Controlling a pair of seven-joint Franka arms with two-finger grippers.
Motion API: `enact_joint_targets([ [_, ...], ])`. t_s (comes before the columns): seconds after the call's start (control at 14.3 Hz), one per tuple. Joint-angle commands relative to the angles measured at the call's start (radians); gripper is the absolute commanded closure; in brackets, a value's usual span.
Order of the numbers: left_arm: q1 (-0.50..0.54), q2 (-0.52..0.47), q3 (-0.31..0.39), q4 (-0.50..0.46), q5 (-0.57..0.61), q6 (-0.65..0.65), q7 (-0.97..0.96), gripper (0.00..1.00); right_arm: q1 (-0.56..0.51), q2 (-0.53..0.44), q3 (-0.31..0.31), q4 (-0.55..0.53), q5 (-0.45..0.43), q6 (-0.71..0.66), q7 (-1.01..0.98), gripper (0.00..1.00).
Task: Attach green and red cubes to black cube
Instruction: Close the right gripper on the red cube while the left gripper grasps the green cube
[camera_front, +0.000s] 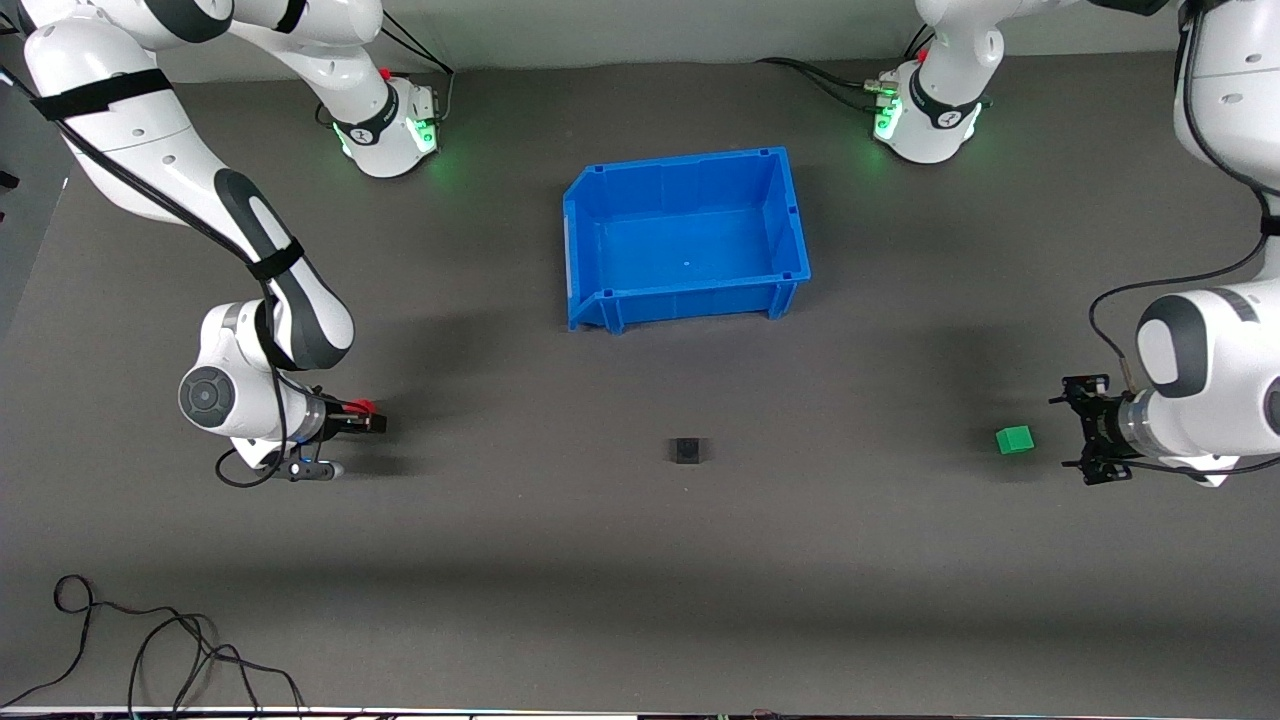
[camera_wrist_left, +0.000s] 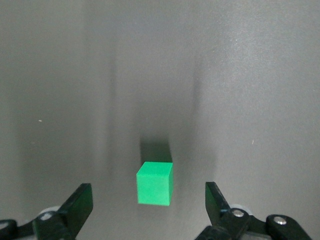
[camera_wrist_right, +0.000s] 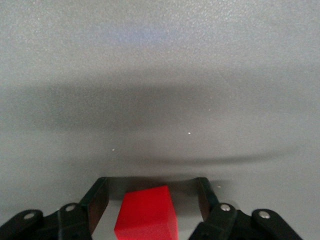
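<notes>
The red cube (camera_front: 362, 407) lies on the dark table near the right arm's end. My right gripper (camera_front: 366, 420) is low around it, fingers open with a gap on each side. In the right wrist view the red cube (camera_wrist_right: 146, 215) sits between the fingers (camera_wrist_right: 97, 200). The green cube (camera_front: 1014, 439) lies near the left arm's end. My left gripper (camera_front: 1070, 432) is open beside it. In the left wrist view the green cube (camera_wrist_left: 155, 183) lies just ahead of the open gripper (camera_wrist_left: 147, 192). The black cube (camera_front: 688, 450) sits alone mid-table.
An empty blue bin (camera_front: 690, 300) stands farther from the front camera than the black cube, mid-table. Loose black cables (camera_front: 150, 650) lie at the table's front edge toward the right arm's end.
</notes>
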Motion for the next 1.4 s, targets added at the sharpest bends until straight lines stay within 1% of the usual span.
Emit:
enact_joint_targets([
  [0.0, -0.009, 0.0, -0.002, -0.055, 0.023, 0.062, -0.046, 0.0, -0.008, -0.043, -0.002, -0.041, -0.018, 0.001, -0.009, 0.82],
  [0.35, -0.03, 0.051, -0.002, -0.069, 0.058, 0.128, -0.09, 0.0, 0.0, -0.046, -0.003, -0.038, -0.007, 0.002, 0.004, 0.9],
  [0.49, -0.033, 0.065, -0.002, -0.071, 0.07, 0.157, -0.091, 0.0, 0.005, -0.077, 0.0, -0.032, 0.008, -0.045, 0.108, 0.9],
  [0.56, -0.035, 0.069, -0.002, -0.072, 0.072, 0.163, -0.1, 0.04, 0.006, -0.078, 0.006, -0.019, 0.022, -0.1, 0.169, 0.9],
  [0.63, -0.044, 0.074, -0.002, -0.072, 0.081, 0.168, -0.124, 0.13, 0.017, -0.084, 0.012, 0.024, 0.04, -0.145, 0.226, 0.9],
  [0.7, -0.046, 0.076, -0.002, -0.072, 0.096, 0.169, -0.159, 0.38, 0.038, -0.087, 0.011, 0.064, 0.066, -0.203, 0.275, 0.89],
  [0.77, -0.044, 0.079, -0.002, -0.072, 0.122, 0.169, -0.17, 0.62, 0.046, -0.09, 0.012, 0.127, 0.109, -0.269, 0.335, 0.89],
  [0.84, -0.044, 0.08, -0.002, -0.072, 0.128, 0.169, -0.175, 0.85, 0.072, -0.09, 0.012, 0.183, 0.138, -0.336, 0.4, 0.89],
  [0.91, -0.044, 0.08, -0.002, -0.072, 0.13, 0.168, -0.176, 1.0, 0.093, -0.083, 0.011, 0.227, 0.151, -0.366, 0.459, 0.89],
  [1.05, -0.044, 0.074, -0.003, -0.072, 0.13, 0.162, -0.178, 1.0, 0.115, -0.077, 0.012, 0.265, 0.158, -0.369, 0.596, 0.89],
  [1.19, -0.043, 0.053, -0.005, -0.062, 0.128, 0.142, -0.173, 1.0, 0.164, -0.055, 0.011, 0.313, 0.2, -0.369, 0.757, 0.89],
  [1.26, -0.043, 0.03, -0.006, -0.06, 0.128, 0.129, -0.166, 1.0, 0.202, -0.023, 0.011, 0.363, 0.204, -0.371, 0.838, 0.89],
  [1.33, -0.043, 0.008, -0.01, -0.043, 0.127, 0.088, -0.164, 1.0, 0.243, 0.018, 0.009, 0.415, 0.204, -0.372, 0.933, 0.89],
])
